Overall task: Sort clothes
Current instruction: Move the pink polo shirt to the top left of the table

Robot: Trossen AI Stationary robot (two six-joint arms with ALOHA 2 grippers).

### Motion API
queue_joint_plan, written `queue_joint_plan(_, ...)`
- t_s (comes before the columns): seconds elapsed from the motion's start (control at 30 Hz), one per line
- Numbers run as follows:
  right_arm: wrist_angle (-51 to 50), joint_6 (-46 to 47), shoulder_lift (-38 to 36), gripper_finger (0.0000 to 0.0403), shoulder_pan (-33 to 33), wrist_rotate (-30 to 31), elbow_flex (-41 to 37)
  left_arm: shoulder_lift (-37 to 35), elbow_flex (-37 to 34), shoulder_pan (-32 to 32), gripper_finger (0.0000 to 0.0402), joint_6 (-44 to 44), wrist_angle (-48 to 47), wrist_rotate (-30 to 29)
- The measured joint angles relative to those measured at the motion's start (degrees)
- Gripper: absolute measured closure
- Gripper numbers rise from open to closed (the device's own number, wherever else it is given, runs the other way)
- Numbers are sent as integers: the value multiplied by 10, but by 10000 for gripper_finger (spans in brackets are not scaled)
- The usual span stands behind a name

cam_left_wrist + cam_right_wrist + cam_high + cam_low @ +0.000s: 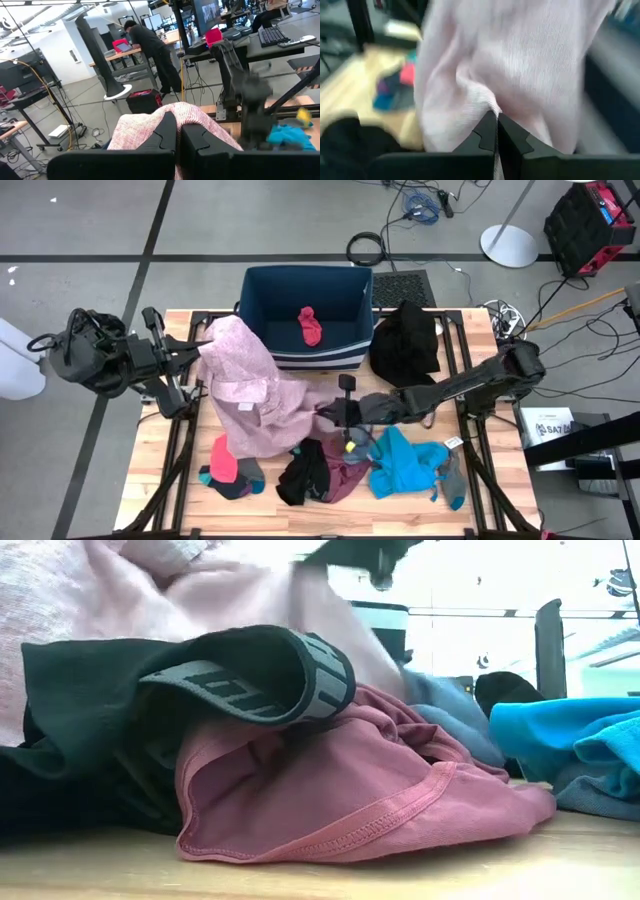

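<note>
Dark blue fabric bin [262, 300] holding one red sock [311, 326], both tools, left tool [207, 343] and right tool [327, 411], clamped on the pale pink knit garment [250, 395], black garment [405, 340] beside the bin, bright blue garment [405, 464] near the desk [170, 480] edge.

Overhead looks down at a slant; low and wrist views share pink garment [90, 600].

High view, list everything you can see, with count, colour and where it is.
Bin: one, dark blue, table's far edge.
Red sock: one, inside the bin.
Pink garment: one, pale pink, held up between both grippers, left of centre.
Black garment: one, right of the bin.
Blue garment: one, bright blue, near edge, right.
Maroon garment: one, near edge, centre.
Black shorts: one, beside the maroon garment.
Sock pile: red, teal, grey, near left.
Left gripper: shut on pink garment.
Right gripper: shut on pink garment.
</note>
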Motion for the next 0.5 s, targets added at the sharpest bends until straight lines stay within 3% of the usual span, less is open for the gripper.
queue_joint_plan(0.2,-25,-114,-23,403,-6,0,126,0,0,0,401,-6,-16,0)
queue_joint_plan(0.37,-88,-139,40,403,-44,-67,260,0,-1,0,401,-57,-53,30)
queue_joint_plan(0.5,-139,-135,97,403,-69,-82,326,3,-30,0,401,-95,-59,57)
